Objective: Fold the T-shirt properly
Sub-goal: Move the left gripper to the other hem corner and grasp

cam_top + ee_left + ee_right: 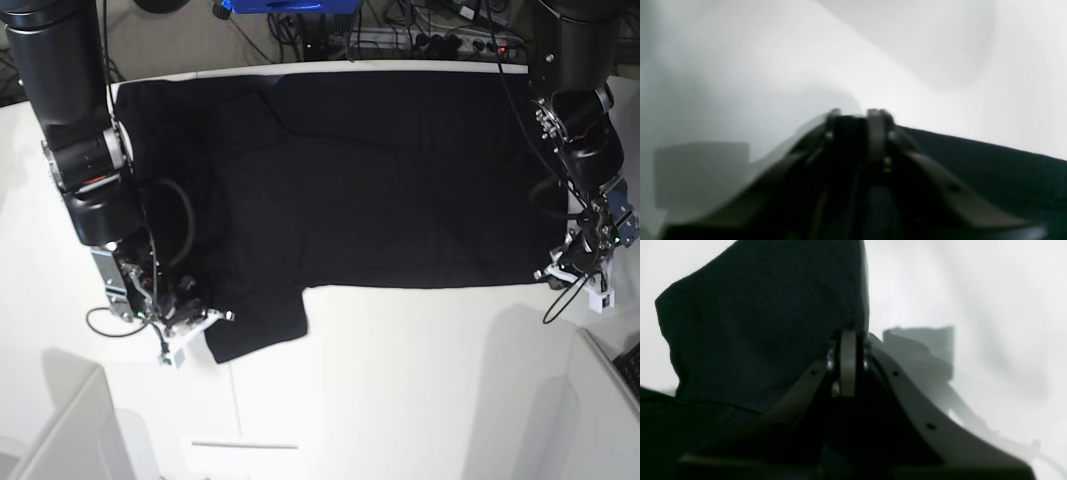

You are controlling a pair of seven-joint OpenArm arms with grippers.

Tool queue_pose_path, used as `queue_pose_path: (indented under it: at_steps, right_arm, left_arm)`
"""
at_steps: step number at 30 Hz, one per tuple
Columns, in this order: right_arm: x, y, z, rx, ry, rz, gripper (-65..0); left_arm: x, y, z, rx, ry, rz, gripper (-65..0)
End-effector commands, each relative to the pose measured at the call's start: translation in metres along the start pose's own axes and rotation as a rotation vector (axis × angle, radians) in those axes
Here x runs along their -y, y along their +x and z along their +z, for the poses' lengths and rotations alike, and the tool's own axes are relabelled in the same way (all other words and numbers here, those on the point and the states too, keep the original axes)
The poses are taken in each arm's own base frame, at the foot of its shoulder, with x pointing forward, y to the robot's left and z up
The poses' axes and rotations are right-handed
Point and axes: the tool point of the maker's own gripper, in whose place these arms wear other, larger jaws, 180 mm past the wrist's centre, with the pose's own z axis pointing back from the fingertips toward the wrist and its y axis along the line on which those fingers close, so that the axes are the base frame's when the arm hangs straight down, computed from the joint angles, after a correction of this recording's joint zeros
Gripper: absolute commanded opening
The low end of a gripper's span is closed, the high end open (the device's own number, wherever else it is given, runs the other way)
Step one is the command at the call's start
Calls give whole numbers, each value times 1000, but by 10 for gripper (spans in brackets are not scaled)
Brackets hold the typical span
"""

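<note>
Two grippers are down at the near edge of your shirt [370, 180], one at each end. You can see the black shirt spread flat across the far half of the white table [400, 390], plain side up, its far edge along the table's far edge; one short sleeve [255, 325] sticks out toward you on the base view's left. Your right gripper [195, 322], on that view's left, sits on the outer edge of that sleeve. From its wrist camera, your jaws are together around a fold of the black cloth [756, 323], which rises in a peak just behind the fingertips [848, 363], so you have the sleeve pinched. Your left gripper [562, 268], on the base view's right, is at the shirt's near corner on that side, low over the table. Its wrist camera is blurred, but you can make out the fingertips [877, 133] close together with something dark between them, and the shirt's edge [990, 166] runs off to one side from right behind them; you are closing them on that corner. Shadows of both arms fall on the bare table beside each gripper.
</note>
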Motion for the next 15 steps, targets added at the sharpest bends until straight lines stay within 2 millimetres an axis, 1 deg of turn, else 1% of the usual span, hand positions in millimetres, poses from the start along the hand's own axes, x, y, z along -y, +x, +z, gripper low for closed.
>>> queue_pose_path:
  at_steps: [1, 2, 3, 6, 10, 12, 13, 15]
  right_arm:
    - [-1, 18, 6, 27, 3, 8, -650]
    - [-1, 17, 6, 26, 3, 7, -650]
    - [0, 14, 5, 21, 3, 6, -650]
    - [0, 14, 5, 24, 4, 6, -650]
    - [0, 19, 5, 60, 5, 6, -650]
    - [1, 17, 4, 68, 4, 4, -650]
    - [0, 16, 4, 68, 4, 4, -650]
    - [2, 15, 4, 66, 2, 4, -650]
  left_arm:
    - [-4, 7, 3, -8, 9, -18, -611]
    - [-4, 4, 3, -13, 7, -19, -650]
    - [-1, 2, 2, -15, 2, -20, -650]
    - [1, 1, 1, -15, -2, -20, -650]
    - [3, 2, 1, -15, -10, -30, -650]
    - [10, 4, 1, -21, -29, -75, -650]
    - [12, 10, 2, -11, -29, -103, -650]
    - [10, 10, 7, 1, -18, -142, -650]
